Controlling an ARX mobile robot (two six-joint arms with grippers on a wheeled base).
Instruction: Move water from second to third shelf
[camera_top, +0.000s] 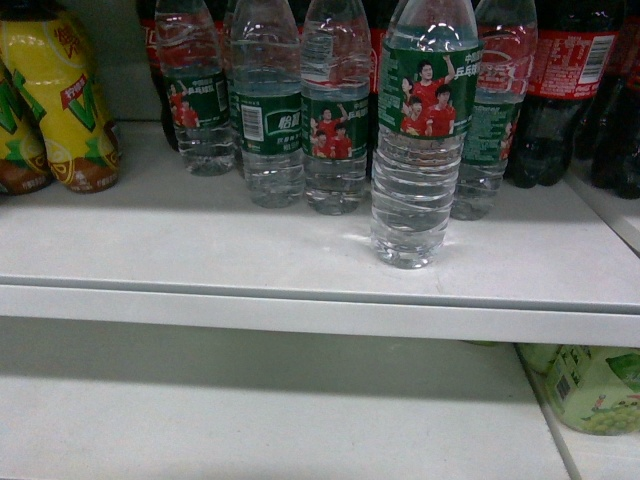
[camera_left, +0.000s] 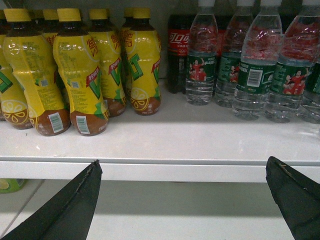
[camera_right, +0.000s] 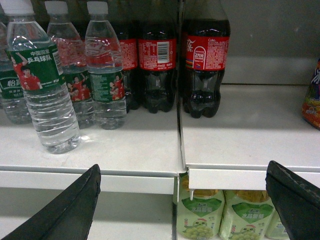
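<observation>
Several water bottles with dark green labels stand on the upper white shelf (camera_top: 300, 290). One water bottle (camera_top: 423, 140) stands apart, nearer the front edge, and shows again at the left of the right wrist view (camera_right: 46, 90). More water bottles (camera_left: 252, 75) line the right side of the left wrist view. My left gripper (camera_left: 184, 161) is open and holds nothing, level with the shelf's front lip. My right gripper (camera_right: 184, 166) is open too, below and to the right of the front bottle. Neither gripper shows in the head view.
Yellow drink bottles (camera_left: 80, 75) fill the shelf's left side. Dark cola bottles (camera_right: 205, 65) stand behind and to the right of the water. A lower shelf (camera_top: 250, 420) lies beneath, with green grape drink packs (camera_right: 200, 215) at its right. A seam (camera_right: 179, 140) splits the shelf boards.
</observation>
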